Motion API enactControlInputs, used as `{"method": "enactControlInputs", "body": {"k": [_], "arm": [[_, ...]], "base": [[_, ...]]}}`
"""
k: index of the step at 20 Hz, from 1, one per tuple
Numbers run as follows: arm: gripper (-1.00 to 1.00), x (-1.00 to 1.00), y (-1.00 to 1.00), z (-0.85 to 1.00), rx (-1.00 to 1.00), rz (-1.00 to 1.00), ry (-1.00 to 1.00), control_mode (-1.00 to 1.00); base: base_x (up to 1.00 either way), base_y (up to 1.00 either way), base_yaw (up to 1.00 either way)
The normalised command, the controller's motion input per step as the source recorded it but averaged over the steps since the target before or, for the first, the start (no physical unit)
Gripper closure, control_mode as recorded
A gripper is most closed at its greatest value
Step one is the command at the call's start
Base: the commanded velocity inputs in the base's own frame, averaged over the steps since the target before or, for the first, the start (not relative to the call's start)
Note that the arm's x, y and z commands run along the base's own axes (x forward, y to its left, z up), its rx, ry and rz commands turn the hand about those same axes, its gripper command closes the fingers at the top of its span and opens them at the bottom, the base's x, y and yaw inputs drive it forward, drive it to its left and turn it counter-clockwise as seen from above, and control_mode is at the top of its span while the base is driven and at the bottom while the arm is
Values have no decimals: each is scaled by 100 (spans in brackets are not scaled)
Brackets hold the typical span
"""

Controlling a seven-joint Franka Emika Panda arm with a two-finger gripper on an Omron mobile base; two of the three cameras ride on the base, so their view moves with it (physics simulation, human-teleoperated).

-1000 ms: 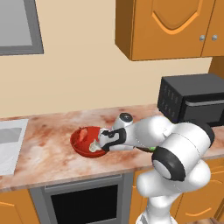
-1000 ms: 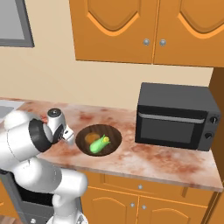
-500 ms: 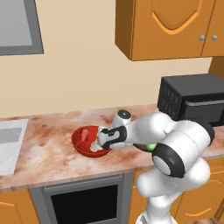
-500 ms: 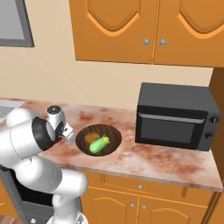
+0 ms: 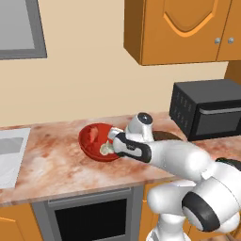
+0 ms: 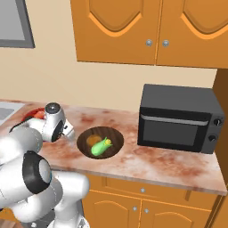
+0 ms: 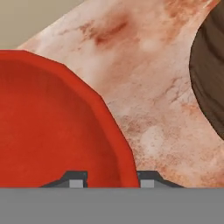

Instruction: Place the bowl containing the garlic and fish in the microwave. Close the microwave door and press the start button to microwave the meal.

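Above the marbled counter [image 5: 52,160], glossy red bowl [image 5: 96,141], rim pinched between the hand [image 7: 109,178]'s fingers.

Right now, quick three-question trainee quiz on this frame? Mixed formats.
1. True or false: the hand has its tips on either side of the glossy red round bowl's rim.
2. What lies in the dark brown wooden bowl? A) green and orange food B) a fish C) bread
3. Fill in: the black microwave's door is ____.

Key: 1 true; 2 A; 3 shut
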Motion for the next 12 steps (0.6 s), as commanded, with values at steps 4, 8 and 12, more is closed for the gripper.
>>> {"method": "enactControlInputs", "body": {"k": [4, 8, 12], "arm": [[100, -44, -41, 98, 6, 0, -2, -100], [100, -66, -60, 89, -1, 0, 0, -100], [100, -75, -48, 77, -21, -4, 1, -100]], "base": [[0, 0, 0], [0, 0, 0], [0, 0, 0]]}}
